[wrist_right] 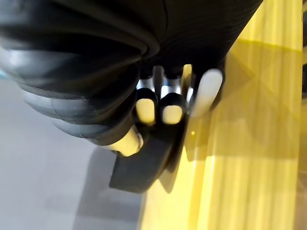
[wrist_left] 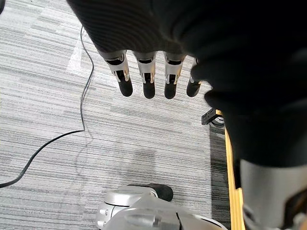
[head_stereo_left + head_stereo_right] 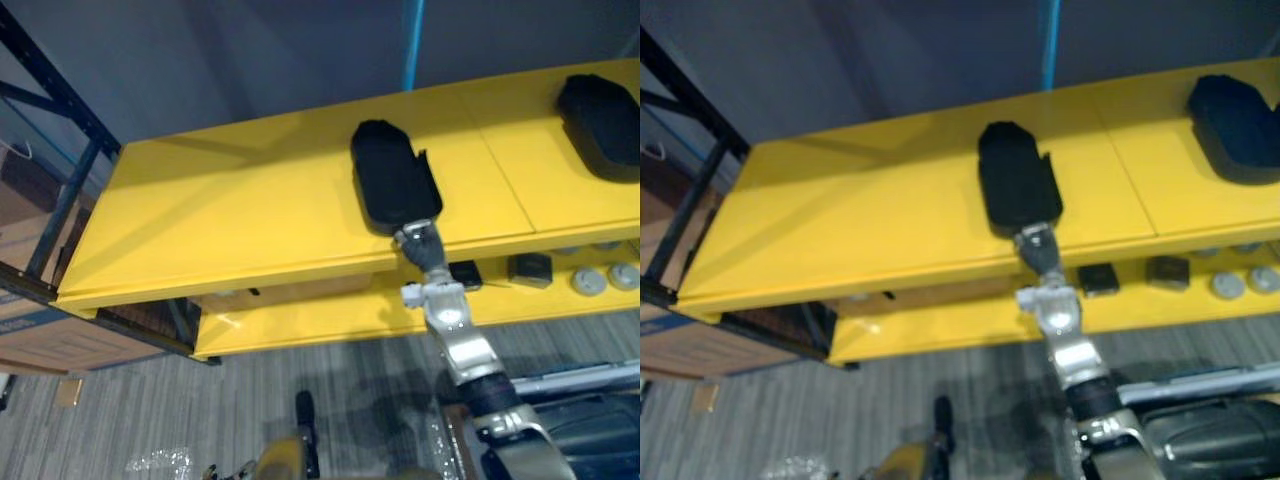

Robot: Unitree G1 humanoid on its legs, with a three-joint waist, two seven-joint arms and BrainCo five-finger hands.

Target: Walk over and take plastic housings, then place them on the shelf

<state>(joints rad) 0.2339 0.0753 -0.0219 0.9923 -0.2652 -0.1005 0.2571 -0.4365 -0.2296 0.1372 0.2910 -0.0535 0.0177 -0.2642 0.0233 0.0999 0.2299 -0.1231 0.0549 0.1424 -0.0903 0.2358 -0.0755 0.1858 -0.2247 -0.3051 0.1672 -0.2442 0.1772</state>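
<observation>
Right hand's fingers (image 1: 146, 109) are curled over the near end of a black housing (image 3: 393, 180), thumb on the other side, so it's pinched between them. You can see the dark edge of it poking out past the fingertips in the right wrist view. The right hand (image 3: 420, 245) itself sits right at the front lip of the yellow shelf (image 3: 230, 210), arm reaching up from below. The housing is held just above the top board, long way pointing to the back.

A second housing (image 3: 603, 120) lies on the same board, well apart, off to the right. The lower shelf (image 3: 330, 315) has a couple of small dark blocks (image 3: 530, 268) and some round grey bits (image 3: 590, 280) on it.

Left hand (image 2: 148, 81) hangs over the grey floor (image 2: 57, 96), fingers straight, side by side, holding nothing.
</observation>
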